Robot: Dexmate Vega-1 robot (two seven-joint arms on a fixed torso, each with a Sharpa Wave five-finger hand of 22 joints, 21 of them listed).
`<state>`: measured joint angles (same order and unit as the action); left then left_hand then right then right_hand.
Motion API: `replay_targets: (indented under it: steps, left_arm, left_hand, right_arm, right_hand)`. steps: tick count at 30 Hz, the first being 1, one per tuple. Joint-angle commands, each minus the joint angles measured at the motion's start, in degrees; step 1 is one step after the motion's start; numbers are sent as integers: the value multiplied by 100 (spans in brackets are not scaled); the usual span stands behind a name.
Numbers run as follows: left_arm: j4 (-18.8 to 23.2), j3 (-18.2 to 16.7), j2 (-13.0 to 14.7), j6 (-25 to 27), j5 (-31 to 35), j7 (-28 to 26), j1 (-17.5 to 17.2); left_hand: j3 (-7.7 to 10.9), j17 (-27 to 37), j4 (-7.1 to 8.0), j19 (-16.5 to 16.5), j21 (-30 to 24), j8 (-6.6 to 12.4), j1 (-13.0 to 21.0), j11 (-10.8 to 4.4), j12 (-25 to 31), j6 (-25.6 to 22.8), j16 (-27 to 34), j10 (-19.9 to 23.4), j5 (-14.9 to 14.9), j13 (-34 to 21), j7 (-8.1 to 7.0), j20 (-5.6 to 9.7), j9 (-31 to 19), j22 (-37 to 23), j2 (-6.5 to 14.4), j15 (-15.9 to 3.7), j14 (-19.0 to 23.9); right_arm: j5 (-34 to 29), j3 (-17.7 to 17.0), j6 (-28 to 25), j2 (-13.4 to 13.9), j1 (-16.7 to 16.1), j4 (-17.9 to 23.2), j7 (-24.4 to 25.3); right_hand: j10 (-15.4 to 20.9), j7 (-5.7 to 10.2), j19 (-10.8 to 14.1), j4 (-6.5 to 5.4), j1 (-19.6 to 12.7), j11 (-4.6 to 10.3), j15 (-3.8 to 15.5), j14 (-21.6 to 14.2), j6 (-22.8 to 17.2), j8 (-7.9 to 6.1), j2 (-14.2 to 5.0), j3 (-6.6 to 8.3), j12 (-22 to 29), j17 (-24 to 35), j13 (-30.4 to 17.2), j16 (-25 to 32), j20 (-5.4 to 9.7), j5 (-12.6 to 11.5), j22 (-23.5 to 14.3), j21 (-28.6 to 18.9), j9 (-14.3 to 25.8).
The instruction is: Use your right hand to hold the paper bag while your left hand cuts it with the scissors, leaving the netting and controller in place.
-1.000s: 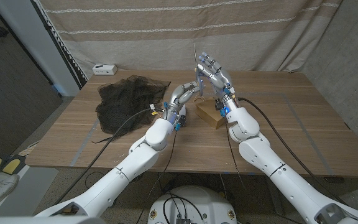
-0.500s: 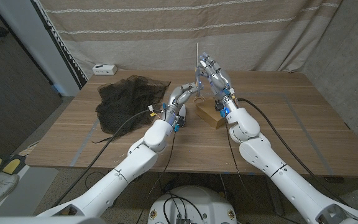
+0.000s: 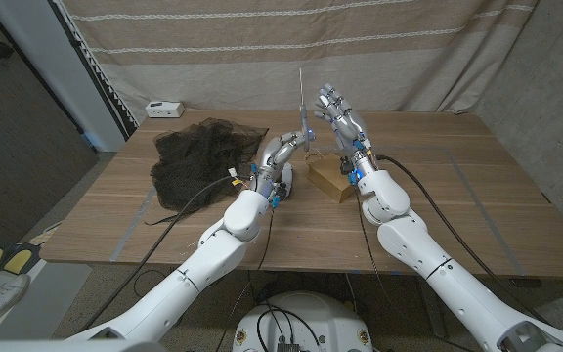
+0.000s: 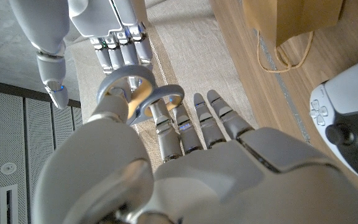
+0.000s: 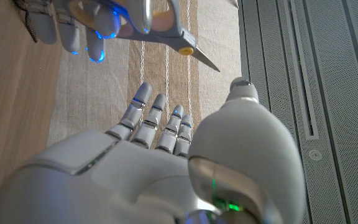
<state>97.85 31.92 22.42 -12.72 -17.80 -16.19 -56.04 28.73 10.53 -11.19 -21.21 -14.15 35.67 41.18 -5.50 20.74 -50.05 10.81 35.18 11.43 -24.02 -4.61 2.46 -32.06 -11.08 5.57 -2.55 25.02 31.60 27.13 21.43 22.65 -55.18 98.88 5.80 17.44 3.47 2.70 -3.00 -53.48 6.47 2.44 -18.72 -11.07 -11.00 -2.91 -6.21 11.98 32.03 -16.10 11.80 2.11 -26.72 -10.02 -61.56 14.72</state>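
Observation:
My left hand [image 3: 283,150] is raised above the table's middle and holds the scissors [image 3: 302,103] by their handle rings [image 4: 143,99], blades pointing up. Close beside it my right hand [image 3: 338,119] is lifted with its fingers [image 5: 157,121] spread and nothing in it. The scissors [image 5: 166,31] pass just in front of those fingers without touching them. The brown paper bag [image 3: 327,180] lies flat on the table under the right hand, untouched. The dark netting [image 3: 198,156] is heaped at the far left. The white controller [image 4: 345,115] sits on the wood near the bag [image 4: 294,18].
A small white box [image 3: 164,108] stands at the table's far left corner. A striped cloth curtain [image 3: 291,49] hangs behind the table. Black cables [image 3: 179,205] trail from my left arm over the near edge. Bare wood [image 3: 457,186] lies to the right of the bag.
My left hand has drawn a little to the left with the scissors, opening a gap from the right hand. The right hand has stayed raised and opened wider.

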Motion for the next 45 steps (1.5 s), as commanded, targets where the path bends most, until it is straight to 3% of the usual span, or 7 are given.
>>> replay_targets:
  steps: [1,5,14,23,30,36,45]
  left_arm:
    - [175,-98,33,89,-200,-76,-135]
    - [224,-120,25,100,-305,-68,-169]
    - [228,-78,20,72,-257,-65,-131]
    - [254,-55,-18,117,-344,-60,-146]
    - [202,-56,-59,74,-474,-3,-153]
    - [181,-80,-75,189,-799,159,-123]
    - [90,-36,-33,221,-941,392,17]
  left_hand:
    - [945,13,827,-131,-68,24,-207,-691,50,-206,41,973,6,-45,-210,700,111,-35,166,-977,167]
    - [982,12,777,-144,-88,5,-244,-685,60,-256,25,1067,18,-63,-336,697,256,-49,112,-982,239]
    - [1102,151,779,-165,-135,-95,-373,-646,317,-318,159,1480,73,-212,-588,693,610,-75,135,-1039,809]
    - [1164,441,666,-65,-112,-66,-342,-635,784,-340,330,1533,62,-692,-533,587,611,-75,237,-1074,1273]
    - [1206,994,431,-38,-98,34,-269,-642,1839,-407,431,1259,-27,-2020,-446,486,546,-66,289,-1083,1626]
    - [927,1756,160,-10,-75,-118,3,-647,2623,-517,842,996,-18,-3088,-520,415,892,-109,144,-1099,1932]
    - [622,2580,185,-15,-120,-82,315,-648,2980,-537,1268,790,-28,-3627,-463,275,780,-203,186,-1073,1848]
  right_arm:
    - [-84,-50,-204,190,124,-46,-29]
    - [88,-58,-512,377,201,32,-218]
    - [193,-117,-677,485,144,138,-185]
    - [299,-159,-772,559,92,222,-186]
    - [319,-162,-817,602,85,257,-198]
    - [314,-156,-845,629,99,271,-211]
    - [310,-139,-896,635,153,273,-219]
  right_hand:
    - [-139,-36,-96,-43,148,-79,759,74,113,0,-6,-82,-14,-39,3,4,207,-68,-22,79,4]
    - [-638,-120,-330,-145,498,-324,505,473,531,27,-66,-229,-53,-197,40,-79,26,-129,-34,268,-15]
    - [-872,-120,-490,-204,684,-340,387,673,664,9,-108,-299,-64,-276,56,-102,-84,-131,-37,380,-23]
    - [-1021,-128,-554,-228,774,-375,314,771,742,4,-136,-332,-72,-322,66,-104,-137,-130,-39,437,-29]
    - [-1130,-127,-581,-241,828,-379,284,823,791,0,-159,-350,-80,-354,73,-99,-155,-127,-41,470,-33]
    - [-1169,-126,-592,-243,852,-386,273,833,807,-7,-169,-359,-75,-373,77,-90,-168,-126,-42,488,-36]
    - [-1235,-127,-588,-236,877,-398,254,846,847,-15,-187,-369,-64,-410,85,-75,-181,-126,-42,513,-42]
